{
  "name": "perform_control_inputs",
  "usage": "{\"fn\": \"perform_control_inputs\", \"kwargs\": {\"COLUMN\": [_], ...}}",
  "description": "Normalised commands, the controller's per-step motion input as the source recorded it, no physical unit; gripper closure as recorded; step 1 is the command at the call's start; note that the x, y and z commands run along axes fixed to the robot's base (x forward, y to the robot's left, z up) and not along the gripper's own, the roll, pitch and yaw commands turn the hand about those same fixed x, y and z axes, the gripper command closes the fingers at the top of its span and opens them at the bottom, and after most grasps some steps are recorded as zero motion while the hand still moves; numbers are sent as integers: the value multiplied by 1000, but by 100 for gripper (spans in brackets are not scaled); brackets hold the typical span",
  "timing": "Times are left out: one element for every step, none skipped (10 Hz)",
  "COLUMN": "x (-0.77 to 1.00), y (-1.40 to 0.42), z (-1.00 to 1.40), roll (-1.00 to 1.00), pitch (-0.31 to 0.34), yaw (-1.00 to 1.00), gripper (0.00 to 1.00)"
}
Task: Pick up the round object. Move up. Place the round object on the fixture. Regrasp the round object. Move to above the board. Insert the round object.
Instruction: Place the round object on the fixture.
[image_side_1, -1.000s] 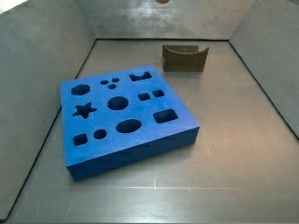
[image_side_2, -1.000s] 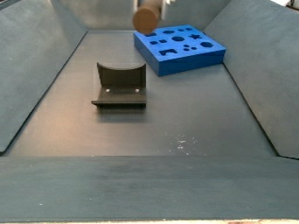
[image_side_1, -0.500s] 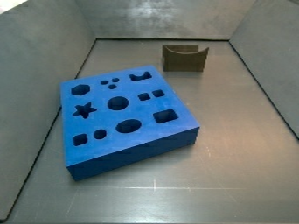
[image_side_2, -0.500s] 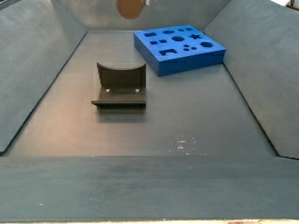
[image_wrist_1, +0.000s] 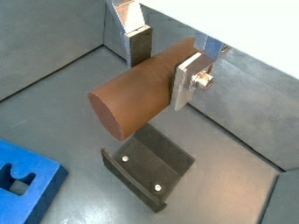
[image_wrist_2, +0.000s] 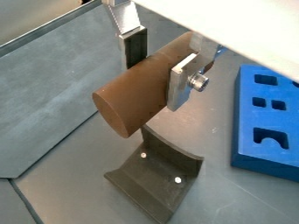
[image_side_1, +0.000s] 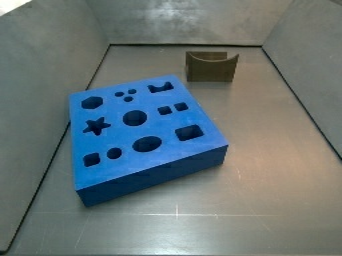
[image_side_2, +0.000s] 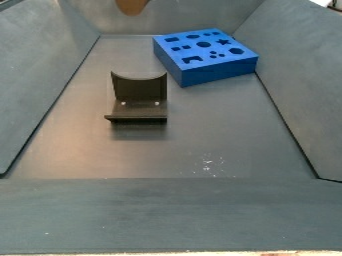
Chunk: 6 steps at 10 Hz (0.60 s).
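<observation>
In both wrist views my gripper (image_wrist_1: 162, 63) (image_wrist_2: 159, 63) is shut on the round object (image_wrist_1: 135, 92) (image_wrist_2: 135, 92), a brown cylinder held crosswise between the silver fingers (image_wrist_1: 187, 83). Its round tan end faces the camera. The fixture (image_wrist_1: 152, 171) (image_wrist_2: 158, 175), a dark bracket with a curved notch, stands on the floor well below the peg. In a side view only the peg's lower tip (image_side_2: 131, 5) shows at the top edge, above and behind the fixture (image_side_2: 138, 97); in the side view of the fixture (image_side_1: 211, 65) neither peg nor gripper shows. The blue board (image_side_1: 140, 130) (image_side_2: 203, 55) lies flat with its cutouts unfilled.
Grey sloping walls (image_side_2: 40, 90) enclose the floor on all sides. The board's edge (image_wrist_2: 268, 122) lies beside the fixture, and its corner (image_wrist_1: 24, 179) shows near the fixture's base plate.
In a side view the round object has risen and drifted left, from fully visible near the top to only its tip at the frame edge. Board and fixture have not moved.
</observation>
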Motion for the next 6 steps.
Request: {"fn": "perform_control_inputs", "kwargs": {"x": [189, 126, 102, 68, -19, -47], "y": [520, 482, 338, 241, 120, 83], "z": [-847, -784, -593, -458, -187, -49], "roll": [-1000, -1000, -1000, -1000, -1000, -1000], "pitch": [272, 261, 243, 240, 244, 250], "yaw": [254, 238, 194, 178, 159, 141], "gripper": [100, 100, 100, 100, 100, 100]}}
